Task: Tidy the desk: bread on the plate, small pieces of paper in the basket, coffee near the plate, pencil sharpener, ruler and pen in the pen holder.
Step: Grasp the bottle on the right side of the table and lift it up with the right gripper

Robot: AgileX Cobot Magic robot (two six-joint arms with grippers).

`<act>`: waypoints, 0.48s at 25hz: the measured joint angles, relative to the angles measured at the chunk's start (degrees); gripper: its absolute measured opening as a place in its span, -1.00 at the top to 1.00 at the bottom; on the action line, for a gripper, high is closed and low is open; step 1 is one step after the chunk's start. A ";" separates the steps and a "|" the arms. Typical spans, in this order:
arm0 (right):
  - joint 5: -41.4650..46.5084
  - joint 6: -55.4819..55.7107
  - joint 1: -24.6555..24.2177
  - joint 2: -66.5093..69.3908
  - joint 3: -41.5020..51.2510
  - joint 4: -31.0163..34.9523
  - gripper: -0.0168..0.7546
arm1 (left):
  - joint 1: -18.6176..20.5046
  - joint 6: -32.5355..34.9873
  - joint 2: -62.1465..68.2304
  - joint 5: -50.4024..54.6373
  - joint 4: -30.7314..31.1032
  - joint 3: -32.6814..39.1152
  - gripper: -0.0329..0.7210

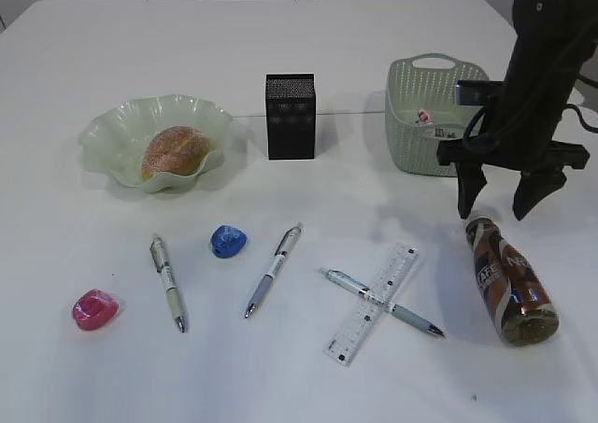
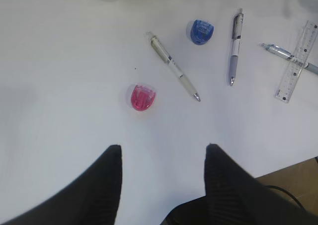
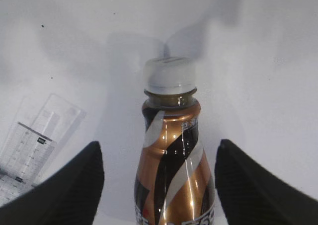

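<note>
Desk [image 1: 308, 31]: I find the tidy-up partly done.

Done: the bread [image 1: 175, 151] lies in the plate [image 1: 107, 129] toward the desk's left edge. The basket [image 1: 411, 143] near the right edge has a few small bits inside; I judge them to be paper scraps, though they are too small to be sure. I see no loose paper on the desk.

Left: the coffee [image 1: 509, 278] lies on its side at the right edge, well apart from the plate, cap toward the far edge. The holder [image 1: 290, 115] stands mid-desk, toward the far edge; I cannot see into it. Along the near edge, all outside the holder: a pink sharpener [image 1: 94, 309], a blue sharpener [image 1: 227, 241], a cream pen [image 1: 168, 283], a grey pen [image 1: 273, 270], and a blue pen [image 1: 397, 309] lying across the ruler [image 1: 372, 303].

Grippers: my right gripper [image 1: 500, 194] hangs over the cap end of the coffee, jaws spread wide to either side of it and holding nothing; the wrist view shows clear gaps between bottle and both fingers. My left gripper [image 2: 163, 153] is outside the exterior view; its wrist view shows it parted about halfway, empty, above bare desk just short of the pink sharpener.

My judgement: the coffee is the step in hand, and the holder items all remain.
</note>
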 joint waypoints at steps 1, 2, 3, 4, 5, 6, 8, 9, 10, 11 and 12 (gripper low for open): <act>0.00 0.00 0.00 -0.01 0.00 0.00 -0.46 | 0.00 0.00 0.00 0.00 0.00 0.00 -0.09; 0.00 0.00 0.00 -0.01 0.00 0.00 -0.46 | 0.00 0.00 0.00 0.00 0.00 0.00 -0.09; 0.00 0.00 0.00 0.51 0.00 -0.09 -0.46 | 0.00 0.00 0.00 0.00 0.00 0.00 -0.09; 0.00 -0.11 0.00 0.75 0.00 -0.50 -0.46 | 0.00 0.00 0.00 0.00 0.00 0.00 -0.09; 0.00 -0.22 0.00 0.97 0.00 -0.86 -0.46 | 0.00 0.00 0.00 0.00 0.00 0.00 -0.09; 0.00 -0.22 0.00 0.97 0.00 -0.86 -0.46 | 0.00 0.00 0.00 0.00 0.00 0.00 -0.09; 0.00 -0.31 0.00 1.54 0.00 -1.06 -0.46 | 0.00 0.00 0.00 0.00 0.00 0.00 -0.09; 0.00 -0.31 0.00 1.81 0.00 -1.10 -0.46 | 0.00 0.00 0.00 0.00 0.00 0.00 -0.09; 0.00 -0.31 0.00 1.92 0.00 -1.10 -0.46 | 0.00 0.00 0.00 0.00 0.00 0.00 -0.09; 0.00 -0.45 0.00 1.99 0.00 -1.19 -0.46 | 0.00 0.00 0.00 0.00 0.00 0.00 -0.09; 0.00 -0.44 0.00 2.06 0.00 -1.19 -0.46 | 0.00 0.00 0.00 0.00 0.00 0.00 -0.09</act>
